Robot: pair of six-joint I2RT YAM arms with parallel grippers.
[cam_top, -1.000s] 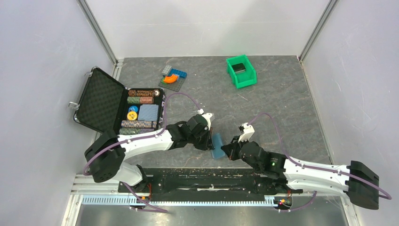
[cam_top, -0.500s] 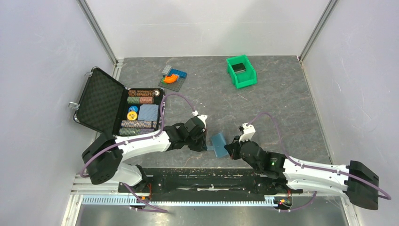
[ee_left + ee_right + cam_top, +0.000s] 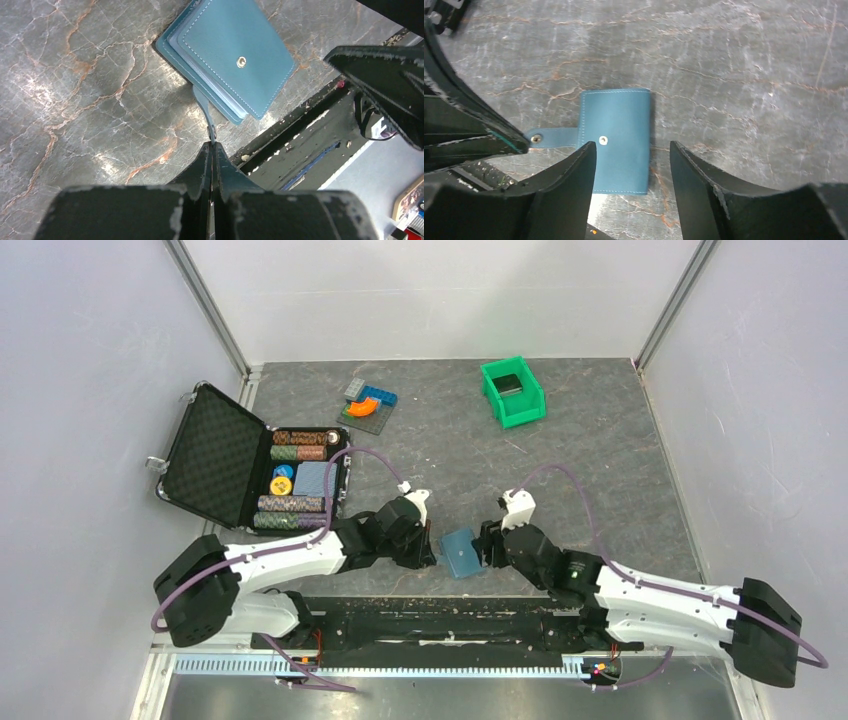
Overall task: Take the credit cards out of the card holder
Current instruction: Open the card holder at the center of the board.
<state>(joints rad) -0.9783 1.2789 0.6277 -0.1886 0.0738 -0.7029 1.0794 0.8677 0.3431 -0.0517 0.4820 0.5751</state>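
Your left fingers (image 3: 202, 167) are pinched tight on the strap (image 3: 203, 106) of the card holder (image 3: 461, 553). Your right fingers (image 3: 569, 185) stand apart over it, holding nothing. The holder lies flat and folded shut on the worktop (image 3: 600, 460), close to the near edge at about its middle. The strap is unsnapped, and no credit cards show yet. You appear to be at the opening step. Next, you'll likely need to take one cover with the right fingers and fold the holder open.

card holder (image 3: 461, 554) flat on table (image 3: 600, 470) | between left hand (image 3: 430, 550), right hand (image 3: 488, 546)
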